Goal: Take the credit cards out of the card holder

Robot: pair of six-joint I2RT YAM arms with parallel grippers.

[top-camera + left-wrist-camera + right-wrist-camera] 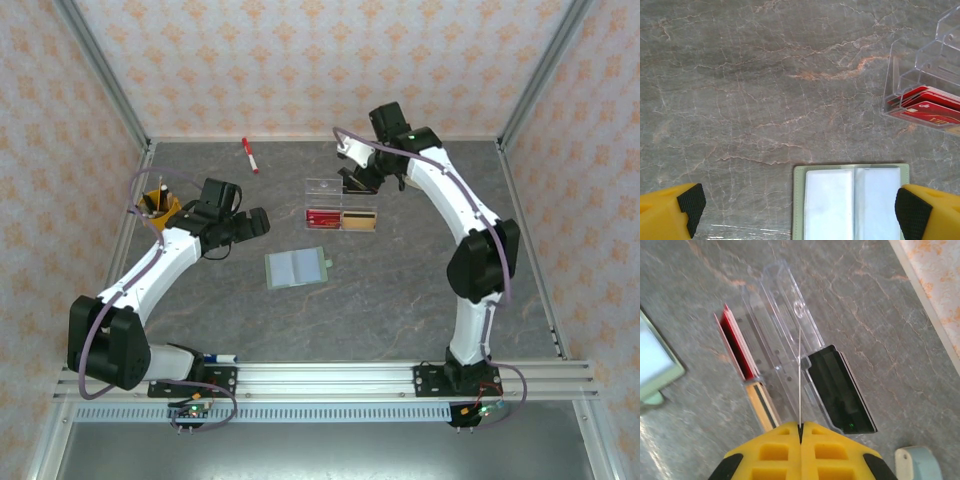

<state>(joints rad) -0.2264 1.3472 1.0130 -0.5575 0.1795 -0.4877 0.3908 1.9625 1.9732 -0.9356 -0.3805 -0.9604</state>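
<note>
The gold printing on the red cards (932, 104) is too small and blurred to be read.

The card holder (293, 269) lies open and flat near the middle of the grey marbled table (410, 295), just on the near side of the clear tray (325, 189). Its long axis runs left to right with a slight tilt, and its little tab (327, 263) points to the right. It is pale green-grey with rounded corners, and inside it two glossy whitish sleeves lie side by side.

The red cards are stacked in the left compartment of the tray and the tan-gold cards (361, 221) in the right one, each with the long side going left to right. From the wrist views they seem to lean on their edges. The tray is of hard transparent plastic with thin upright walls.

The left gripper (801, 210) hangs left of the tray with the jaws spread wide. Its fingers (690, 202) are yellow with black ribbed pads, and the far edge of the card holder lies below and between them.

The right gripper (800, 431) is at the far side of the tray with its yellow fingers pressed together. A very thin pale edge rises from the seam between them; I cannot tell if it is a card or a wall of the tray.

A red marker (249, 155) lies near the far wall.
</note>
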